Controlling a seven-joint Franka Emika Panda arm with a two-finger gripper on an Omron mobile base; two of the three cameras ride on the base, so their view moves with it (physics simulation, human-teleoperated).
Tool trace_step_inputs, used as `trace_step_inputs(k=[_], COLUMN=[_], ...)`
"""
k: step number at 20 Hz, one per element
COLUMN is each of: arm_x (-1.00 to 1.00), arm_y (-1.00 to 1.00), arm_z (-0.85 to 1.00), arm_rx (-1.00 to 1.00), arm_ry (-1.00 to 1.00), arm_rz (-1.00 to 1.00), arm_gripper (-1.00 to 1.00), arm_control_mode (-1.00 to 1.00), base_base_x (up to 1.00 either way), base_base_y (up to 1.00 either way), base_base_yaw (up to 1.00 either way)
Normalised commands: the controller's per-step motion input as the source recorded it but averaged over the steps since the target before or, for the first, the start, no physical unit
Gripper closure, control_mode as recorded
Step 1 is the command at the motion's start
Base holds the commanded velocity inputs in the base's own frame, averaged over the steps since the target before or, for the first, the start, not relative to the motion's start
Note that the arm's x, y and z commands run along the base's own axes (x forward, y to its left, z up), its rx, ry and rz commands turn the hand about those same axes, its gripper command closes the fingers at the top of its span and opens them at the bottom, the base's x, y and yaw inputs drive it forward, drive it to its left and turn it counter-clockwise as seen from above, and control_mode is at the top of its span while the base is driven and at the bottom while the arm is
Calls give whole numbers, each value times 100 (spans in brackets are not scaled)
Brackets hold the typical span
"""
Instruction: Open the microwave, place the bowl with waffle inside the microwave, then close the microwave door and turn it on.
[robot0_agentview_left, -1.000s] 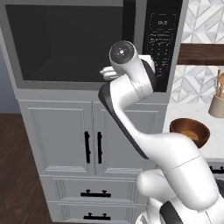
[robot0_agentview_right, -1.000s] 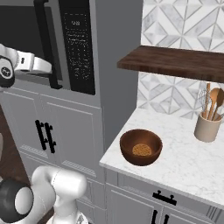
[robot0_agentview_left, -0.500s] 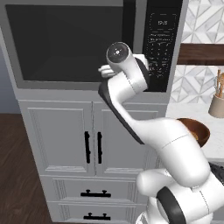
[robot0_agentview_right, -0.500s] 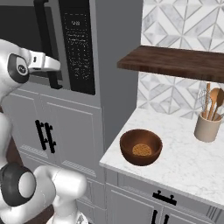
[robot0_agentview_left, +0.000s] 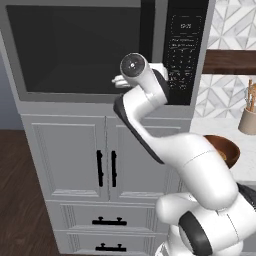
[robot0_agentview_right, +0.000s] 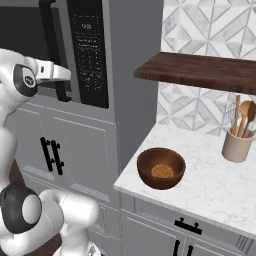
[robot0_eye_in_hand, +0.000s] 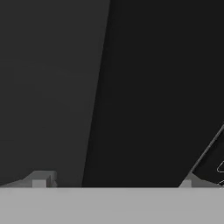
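Note:
The microwave (robot0_agentview_left: 80, 50) is built in above the grey cabinets, and the microwave door (robot0_agentview_right: 20, 45) is closed. Its black vertical bar handle (robot0_agentview_right: 51, 45) runs beside the keypad panel (robot0_agentview_right: 90, 55). My gripper (robot0_agentview_right: 64, 76) reaches the lower part of that handle and is open. In the hand view the handle (robot0_eye_in_hand: 140, 87) is a wide dark band between my fingertips (robot0_eye_in_hand: 41, 179), and the gripper (robot0_eye_in_hand: 113, 181) straddles it without closing. The bowl with waffle (robot0_agentview_right: 161, 167) sits on the marble counter to the right, near its front left corner, partly hidden behind my arm in the left base view (robot0_agentview_left: 227, 147).
A dark wooden shelf (robot0_agentview_right: 200, 72) hangs over the counter (robot0_agentview_right: 210, 180). A tan utensil crock (robot0_agentview_right: 236, 146) stands at the back right. Grey cabinet doors (robot0_agentview_left: 75, 160) with black handles and drawers (robot0_agentview_left: 107, 221) lie below the microwave.
My hand has moved in toward the door handle, so the open fingers now sit around it. The bowl and door have not moved.

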Motion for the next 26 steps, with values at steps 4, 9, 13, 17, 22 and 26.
trace_step_inputs(k=[4, 9, 13, 17, 22, 26], arm_x=[47, 63, 19, -1, -40, -87], arm_y=[3, 10, 61, 92, 100, 100], arm_z=[-66, -61, -39, -21, -28, -34], arm_rx=[-2, 1, 8, 5, 3, 4], arm_ry=[-9, -10, -2, 2, 3, 0], arm_rz=[3, 11, 22, 28, 29, 22], arm_gripper=[100, 100, 100, 100, 100, 100], arm_control_mode=[-100, -100, -100, -100, -100, -100], base_base_x=[0, 0, 0, 0, 0, 0], base_base_y=[0, 0, 0, 0, 0, 0], base_base_yaw=[0, 0, 0, 0, 0, 0])
